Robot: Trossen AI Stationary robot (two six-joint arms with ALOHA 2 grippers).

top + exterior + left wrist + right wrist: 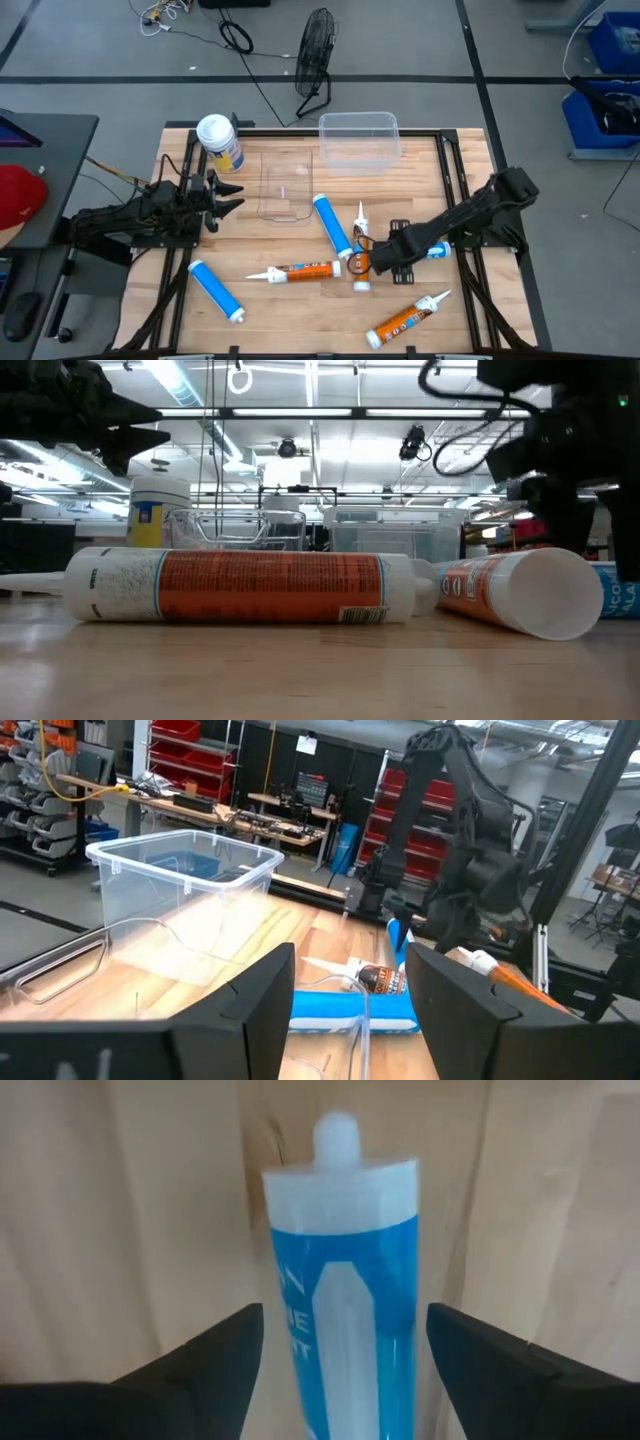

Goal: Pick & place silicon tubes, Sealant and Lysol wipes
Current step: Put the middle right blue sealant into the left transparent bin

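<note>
A blue silicone tube [345,1280] lies flat on the wooden table [300,320], directly between the right gripper [345,1350]'s spread, empty fingers. To grasp well, I would lower straight, keep the tube centred, then close mid-body. The left gripper [225,195] waits open beside the Lysol wipes [220,142].

Bare wood flanking blue tube [345,1310], apparently between spread right hand [345,1355] fingers.
</note>
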